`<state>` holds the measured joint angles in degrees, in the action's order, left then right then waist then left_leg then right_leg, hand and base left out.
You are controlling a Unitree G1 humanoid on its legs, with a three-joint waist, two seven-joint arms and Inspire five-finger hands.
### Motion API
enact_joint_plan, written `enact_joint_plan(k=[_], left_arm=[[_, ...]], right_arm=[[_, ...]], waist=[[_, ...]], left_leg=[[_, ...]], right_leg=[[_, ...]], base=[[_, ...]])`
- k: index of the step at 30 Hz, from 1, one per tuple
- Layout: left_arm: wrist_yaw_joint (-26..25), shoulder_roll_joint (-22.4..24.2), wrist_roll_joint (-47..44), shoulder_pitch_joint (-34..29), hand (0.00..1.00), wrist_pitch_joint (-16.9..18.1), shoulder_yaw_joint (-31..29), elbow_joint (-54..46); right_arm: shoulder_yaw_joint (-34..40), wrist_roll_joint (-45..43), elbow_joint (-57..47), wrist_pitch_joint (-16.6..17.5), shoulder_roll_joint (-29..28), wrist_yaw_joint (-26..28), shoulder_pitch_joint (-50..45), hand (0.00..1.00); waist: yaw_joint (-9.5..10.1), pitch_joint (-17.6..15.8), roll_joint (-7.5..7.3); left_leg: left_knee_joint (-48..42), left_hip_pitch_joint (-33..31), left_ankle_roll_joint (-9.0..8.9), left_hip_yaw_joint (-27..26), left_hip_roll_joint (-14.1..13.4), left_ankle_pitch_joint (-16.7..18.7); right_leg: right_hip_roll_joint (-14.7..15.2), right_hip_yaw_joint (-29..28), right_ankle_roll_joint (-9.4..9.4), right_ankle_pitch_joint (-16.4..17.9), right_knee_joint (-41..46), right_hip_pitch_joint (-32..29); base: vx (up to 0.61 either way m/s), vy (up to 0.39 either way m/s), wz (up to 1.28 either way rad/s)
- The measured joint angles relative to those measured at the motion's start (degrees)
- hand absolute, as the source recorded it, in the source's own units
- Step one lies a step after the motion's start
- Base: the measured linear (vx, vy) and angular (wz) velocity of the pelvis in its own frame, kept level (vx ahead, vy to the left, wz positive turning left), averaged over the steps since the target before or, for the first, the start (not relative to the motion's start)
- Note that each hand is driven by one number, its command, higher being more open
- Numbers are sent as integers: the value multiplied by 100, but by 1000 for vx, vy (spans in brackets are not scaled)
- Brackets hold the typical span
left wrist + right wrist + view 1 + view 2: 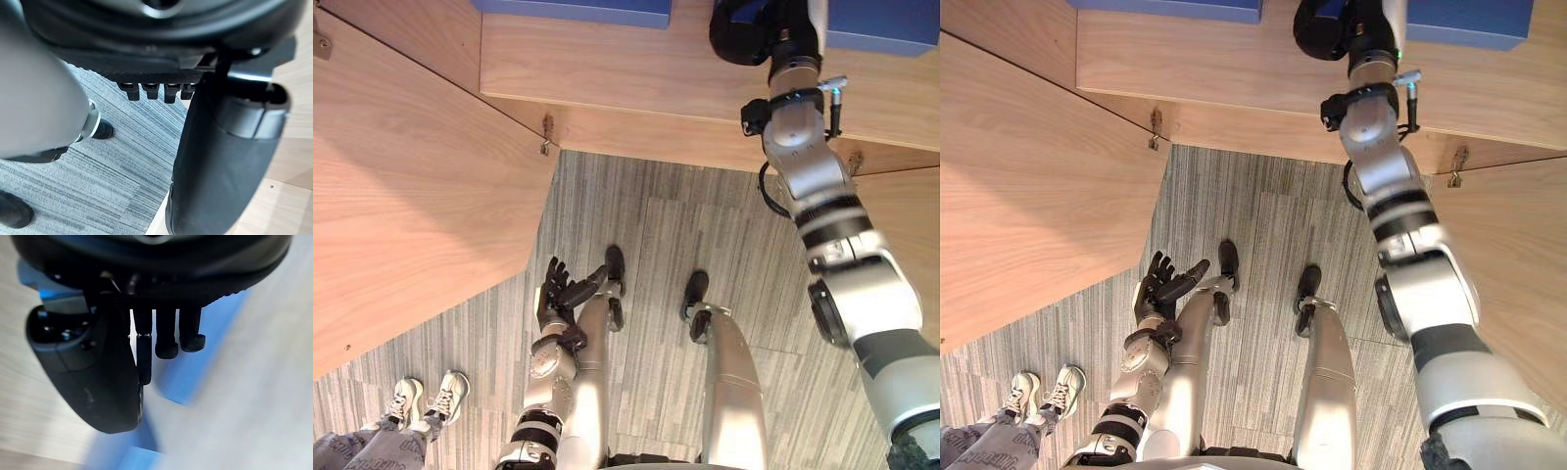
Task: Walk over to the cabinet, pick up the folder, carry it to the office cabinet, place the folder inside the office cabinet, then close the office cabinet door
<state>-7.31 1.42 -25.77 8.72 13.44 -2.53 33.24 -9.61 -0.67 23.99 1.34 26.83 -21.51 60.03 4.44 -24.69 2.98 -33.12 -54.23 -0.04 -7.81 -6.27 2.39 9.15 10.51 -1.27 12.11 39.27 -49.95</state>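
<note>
Reads as the place step: my right hand (744, 34) is at 12 o'clock over the office cabinet shelf (607, 69), fingers released beside the blue folder (205, 367) lying there, left hand (553, 294) slack at 7; next I'd back out and swing the door (411, 196) at 9 shut.

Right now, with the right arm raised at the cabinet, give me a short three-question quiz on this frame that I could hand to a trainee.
1. True or false: the left hand is curled round a blue folder.
2. Missing word: the cabinet door on the robot's left stands ___.
3. Where is the right hand? A: hanging low. B: up at the cabinet shelf, by the blue folders. C: on the door's outer edge.
Key: 1 false, it hangs open and empty; 2 open; 3 B.
</note>
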Motion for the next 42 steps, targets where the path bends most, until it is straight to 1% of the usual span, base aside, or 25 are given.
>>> enact_joint_plan(k=[1, 2, 4, 5, 7, 8, 9, 10, 11, 12, 13, 14, 15, 17, 19, 20, 23, 24, 26, 29, 33, 38, 40, 41, 42], left_arm=[[4, 3, 4, -8, 100, -23, 0, 2], [10, 3, 13, -25, 100, -42, -1, 2], [32, 1, 121, -205, 100, -58, -41, 27], [57, -5, 162, -263, 100, -59, -56, 44], [148, -67, 345, -427, 100, -65, -96, 173], [156, -90, 371, -447, 100, -65, -95, 261], [173, -146, 461, -482, 100, -78, -89, 487], [189, -180, 508, -504, 100, -89, -85, 613], [237, -276, 577, -549, 100, -116, -71, 902], [247, -386, 662, -616, 100, -177, -54, 1151], [249, -440, 674, -647, 100, -193, -47, 1252], [243, -546, 738, -679, 100, -208, -44, 1417], [253, -629, 780, -700, 100, -251, -46, 1590], [267, -689, 874, -767, 100, -310, -57, 1786], [273, -703, 1029, -1043, 100, -333, -119, 1981], [275, -703, 1052, -1067, 100, -336, -126, 1994], [292, -706, 1303, -1238, 100, -351, -284, 2102], [291, -708, 1360, -1242, 100, -352, -307, 2112], [293, -706, 1480, -1247, 100, -371, -373, 2123], [314, -704, 1630, -1257, 100, -397, -382, 2160], [364, -699, 1748, -1365, 100, -446, -384, 2196], [360, -711, 1798, -1672, 100, -473, -388, 2069], [347, -714, 1809, -1895, 100, -528, -388, 1701], [344, -713, 1810, -2043, 100, -553, -388, 1389], [335, -712, 1822, -2251, 100, -566, -386, 867]], right_arm=[[122, -32, -523, 71, 0, -67, -371, 100], [188, -33, -832, 146, -7, -95, -633, 100], [254, -40, -1897, 443, -177, -103, -1752, 100], [248, -38, -2092, 562, -261, -62, -2023, 100], [117, -12, -2581, 1007, -670, 163, -3037, 100], [36, 11, -2588, 1068, -774, 221, -3247, 100], [-92, 37, -2538, 1079, -970, 358, -3697, 100], [-162, 61, -2454, 1080, -1058, 458, -3904, 100], [-326, 99, -2170, 1078, -1209, 636, -4289, 100], [-437, 206, -1786, 1060, -1353, 823, -4646, 100], [-458, 265, -1565, 1045, -1424, 903, -4808, 100], [-458, 398, -1106, 1006, -1570, 1015, -5053, 100], [-424, 559, -611, 966, -1689, 1082, -5235, 100], [-336, 808, -19, 857, -1808, 1218, -5439, 100], [-22, 997, 930, 751, -1999, 1358, -5842, 100], [29, 1000, 1017, 751, -2019, 1365, -5881, 100], [658, 1033, 1967, 654, -2117, 1355, -6141, 100], [776, 1032, 2107, 635, -2117, 1346, -6162, 100], [1237, 1029, 2609, 536, -2108, 1295, -6244, 100], [1634, 1027, 2934, 416, -2080, 1242, -6315, 100], [1915, 964, 3153, 292, -2053, 1235, -6449, 100], [2237, 851, 3283, 260, -2044, 1236, -6532, 100], [2338, 747, 3287, 244, -2030, 1235, -6543, 100], [2376, 726, 3286, 244, -2032, 1236, -6533, 100], [2412, 689, 3285, 245, -2033, 1236, -6533, 100]], waist=[[-9, -1, -1], [-10, -1, -2], [-72, -3, -6], [-93, -3, -6], [-202, -1, -10], [-227, 1, -14], [-237, 13, -35], [-240, 25, -48], [-252, 79, -91], [-267, 177, -174], [-272, 249, -217], [-280, 324, -299], [-301, 364, -343], [-331, 517, -383], [-375, 938, -410], [-379, 975, -409], [-428, 1350, -410], [-434, 1397, -411], [-476, 1567, -414], [-544, 1662, -415], [-560, 1695, -411], [-573, 1724, -407], [-569, 1725, -409], [-555, 1726, -410], [-542, 1726, -409]], left_leg=[[-41, 73, -12, -26, -30, 26], [-60, 153, -6, -34, -51, 64], [-73, 670, 3, -61, -103, 245], [-53, 807, -1, -73, -118, 281], [100, 1379, -23, -138, -115, 400], [167, 1525, -22, -155, -111, 398], [328, 1841, -26, -211, -104, 384], [424, 1998, -37, -231, -103, 365], [668, 2291, -56, -253, -94, 303], [936, 2550, -63, -278, -77, 227], [1070, 2649, -68, -294, -73, 183], [1286, 2878, -50, -319, -70, 60], [1437, 3123, -50, -348, -67, 46], [1644, 3386, -55, -416, -41, 27], [2130, 3923, -54, -642, 42, -23], [2187, 3996, -52, -664, 57, -38], [2926, 4683, -65, -874, 200, -240], [3043, 4783, -69, -899, 220, -281], [3459, 5107, -71, -943, 294, -450], [3816, 5425, -62, -941, 374, -622], [3847, 5591, -34, -896, 434, -641], [3855, 5713, -9, -728, 532, -653], [3854, 5747, -11, -653, 586, -628], [3854, 5760, -2, -642, 606, -622], [3854, 5780, 7, -603, 637, -618]], right_leg=[[-13, 10, 0, 0, -9, 98], [-28, 16, 0, 1, -17, 188], [-81, 21, 4, 31, -123, 737], [-97, 11, 2, 39, -171, 884], [-114, -16, -15, 85, -375, 1430], [-121, -21, -19, 82, -440, 1566], [-142, -51, -37, 67, -591, 1846], [-164, -62, -48, 37, -694, 1997], [-214, -72, -55, -43, -957, 2272], [-258, -76, -59, -131, -1238, 2514], [-280, -76, -61, -180, -1383, 2613], [-322, -81, -73, -302, -1660, 2849], [-356, -87, -92, -373, -1869, 3122], [-378, -124, -138, -463, -2167, 3394], [-392, -306, -232, -680, -2785, 3889], [-392, -323, -236, -704, -2850, 3949], [-394, -477, -306, -912, -3357, 4447], [-394, -504, -314, -934, -3399, 4501], [-393, -550, -318, -960, -3489, 4652], [-392, -553, -315, -970, -3552, 4823], [-354, -534, -314, -975, -3620, 5008], [-260, -416, -365, -950, -3687, 5212], [-212, -348, -376, -942, -3753, 5317], [-195, -341, -376, -942, -3769, 5346], [-166, -298, -377, -947, -3788, 5402]], base=[[32, -9, -4], [27, -9, -6], [24, -13, -11], [1, -11, -14], [-15, -6, -9], [-4, -21, -7], [8, -27, -9], [43, -35, -14], [73, -30, -13], [93, -29, -11], [142, -30, -10], [175, -25, -9], [181, -18, -11], [168, 22, -14], [191, 62, -34], [154, 62, -34], [112, 45, -26], [51, 27, -21], [20, 25, -12], [-19, 32, -2], [-74, 27, 3], [-58, 42, 14], [-21, 63, 22], [4, 63, 12], [16, 53, 19]])
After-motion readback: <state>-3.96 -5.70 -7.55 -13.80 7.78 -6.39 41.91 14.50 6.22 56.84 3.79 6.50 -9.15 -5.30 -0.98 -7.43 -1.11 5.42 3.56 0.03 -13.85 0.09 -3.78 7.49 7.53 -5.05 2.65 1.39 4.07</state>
